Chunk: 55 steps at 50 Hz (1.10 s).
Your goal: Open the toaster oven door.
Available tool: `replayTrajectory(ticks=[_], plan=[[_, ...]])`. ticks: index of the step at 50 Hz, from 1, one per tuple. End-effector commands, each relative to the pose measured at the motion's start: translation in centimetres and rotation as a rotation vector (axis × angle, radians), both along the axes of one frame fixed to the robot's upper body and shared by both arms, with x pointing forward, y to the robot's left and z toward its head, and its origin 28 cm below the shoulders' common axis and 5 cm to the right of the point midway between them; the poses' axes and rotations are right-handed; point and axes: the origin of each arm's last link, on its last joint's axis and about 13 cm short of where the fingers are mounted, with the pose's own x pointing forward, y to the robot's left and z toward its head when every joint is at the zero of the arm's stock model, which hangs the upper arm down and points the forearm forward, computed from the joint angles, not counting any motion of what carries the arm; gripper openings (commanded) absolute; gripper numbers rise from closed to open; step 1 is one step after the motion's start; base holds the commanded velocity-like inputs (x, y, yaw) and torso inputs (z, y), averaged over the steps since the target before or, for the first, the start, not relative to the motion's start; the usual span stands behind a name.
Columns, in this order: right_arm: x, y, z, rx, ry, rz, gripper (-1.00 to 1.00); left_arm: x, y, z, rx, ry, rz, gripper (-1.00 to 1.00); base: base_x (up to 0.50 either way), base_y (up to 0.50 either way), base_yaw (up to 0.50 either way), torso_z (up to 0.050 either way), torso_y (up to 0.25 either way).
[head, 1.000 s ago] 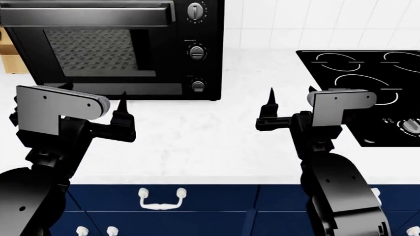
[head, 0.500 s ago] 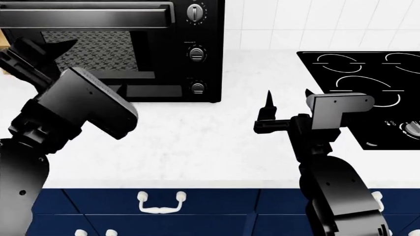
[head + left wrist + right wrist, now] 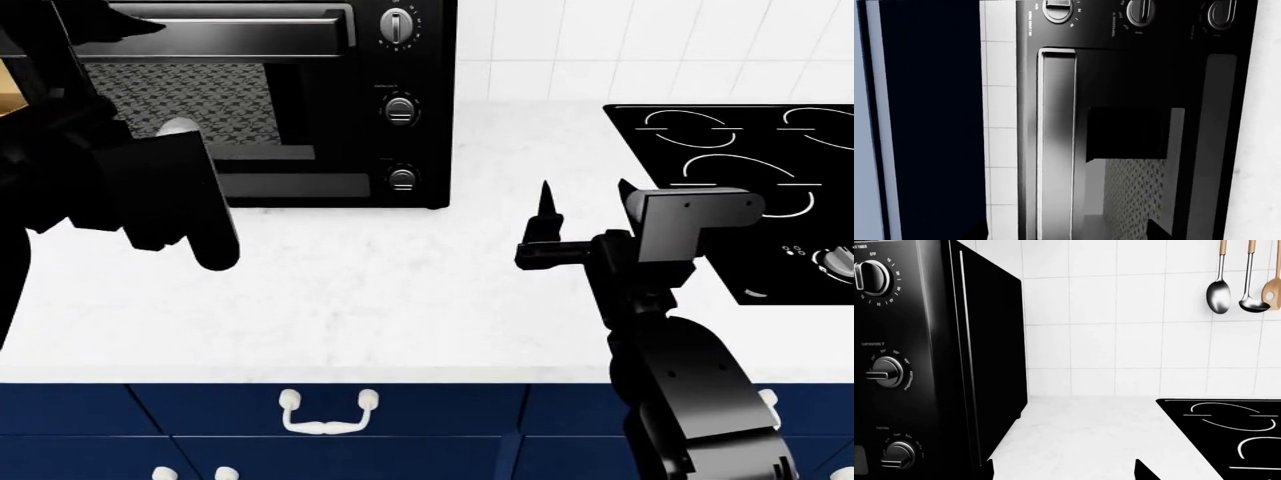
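Note:
The black toaster oven [image 3: 416, 150] stands at the back left of the counter, with three knobs [image 3: 399, 22] stacked on its right side. Its door [image 3: 300, 185] is shut, with the bar handle [image 3: 254, 30] along the top edge. My left gripper [image 3: 1071, 235] is raised in front of the door's upper left and is open. In the left wrist view the handle [image 3: 1057, 150] lies between the two fingertips, a short way ahead, beside the glass window [image 3: 1141, 195]. My right gripper [image 3: 583, 215] is open and empty over the counter, to the right of the oven. It also shows in the right wrist view [image 3: 1065, 472].
A flat black cooktop [image 3: 747, 150] lies at the right of the white counter [image 3: 400, 290]. Blue drawers with white handles [image 3: 324, 410] run below the counter's front edge. Utensils [image 3: 1219, 290] hang on the tiled wall. My left arm hides the oven's left part.
My left arm has risen from the counter and swung up to the oven door's upper left, by the handle. The right arm has hardly moved. The door stays shut.

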Motion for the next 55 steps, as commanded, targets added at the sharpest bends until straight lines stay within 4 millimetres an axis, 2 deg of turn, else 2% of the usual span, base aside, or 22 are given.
replayTrajectory(ticks=[1,19,55], plan=[[-0.1,-0.1,0.0,0.007,-0.005,0.004,1.0,1.9,0.0,1.8,0.101,0.02,0.042,1.0,0.0,0.0,0.0,0.0,0.0],[0.0,-0.5,0.1,0.013,-0.005,-0.01,1.0,5.8,-0.9,1.9,0.157,0.021,0.024,1.0,0.0,0.0,0.0,0.0,0.0],[0.2,-0.7,0.4,0.005,-0.002,-0.024,1.0,11.3,-2.6,2.1,0.175,0.036,0.006,1.0,0.0,0.0,0.0,0.0,0.0]])
